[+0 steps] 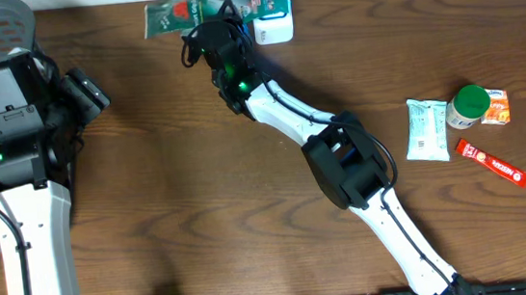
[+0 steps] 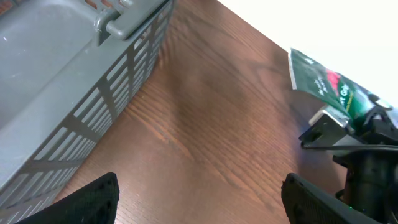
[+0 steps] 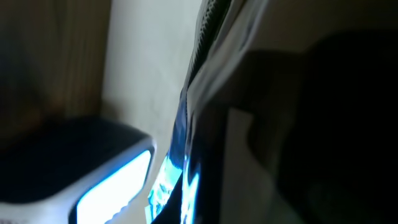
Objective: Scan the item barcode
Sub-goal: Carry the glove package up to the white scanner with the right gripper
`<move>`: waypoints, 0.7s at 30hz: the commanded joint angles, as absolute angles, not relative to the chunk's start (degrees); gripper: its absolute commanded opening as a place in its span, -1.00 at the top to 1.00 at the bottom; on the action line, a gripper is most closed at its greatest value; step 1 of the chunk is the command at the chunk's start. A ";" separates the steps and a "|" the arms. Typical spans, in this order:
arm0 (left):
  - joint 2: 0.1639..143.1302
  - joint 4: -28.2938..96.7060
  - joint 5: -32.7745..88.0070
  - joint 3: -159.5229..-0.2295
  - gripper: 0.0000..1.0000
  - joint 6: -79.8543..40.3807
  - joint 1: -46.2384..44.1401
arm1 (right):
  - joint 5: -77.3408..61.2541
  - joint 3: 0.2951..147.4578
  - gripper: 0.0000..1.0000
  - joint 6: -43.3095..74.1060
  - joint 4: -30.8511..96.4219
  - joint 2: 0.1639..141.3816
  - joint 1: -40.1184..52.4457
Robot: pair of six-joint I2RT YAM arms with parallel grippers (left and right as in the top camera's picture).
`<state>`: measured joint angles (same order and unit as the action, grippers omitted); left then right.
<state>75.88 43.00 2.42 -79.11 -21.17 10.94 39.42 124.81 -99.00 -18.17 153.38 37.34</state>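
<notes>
My right gripper (image 1: pixel 216 28) is shut on a green packet (image 1: pixel 173 19), the item, at the far middle of the table. It holds the packet right beside the white scanner (image 1: pixel 271 11). The right wrist view is very close: the scanner's window (image 3: pixel 115 186) glows blue at lower left, and the packet's edge (image 3: pixel 199 81) runs up the middle, lit blue at the bottom. In the left wrist view the green packet (image 2: pixel 323 84) sticks up above the right arm's dark wrist (image 2: pixel 367 149). My left gripper (image 2: pixel 199 199) hovers open over bare wood at the left, with nothing between its fingers.
A grey slatted basket (image 2: pixel 56 74) stands at the table's left edge, close to the left arm (image 1: pixel 19 123). At the right lie a white packet (image 1: pixel 428 130), a green-lidded jar (image 1: pixel 469 106), a small orange box (image 1: pixel 495 108) and a red tube (image 1: pixel 493 163).
</notes>
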 commanded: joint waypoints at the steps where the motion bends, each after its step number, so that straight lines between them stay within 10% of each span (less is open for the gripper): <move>1: 76.31 42.81 1.89 -79.42 -0.68 -21.08 11.25 | 35.03 125.62 0.98 -94.72 -17.74 152.97 36.93; 21: 76.77 42.81 1.89 -79.42 -0.68 -21.10 11.25 | 35.90 125.62 0.98 -81.76 -5.32 152.97 36.25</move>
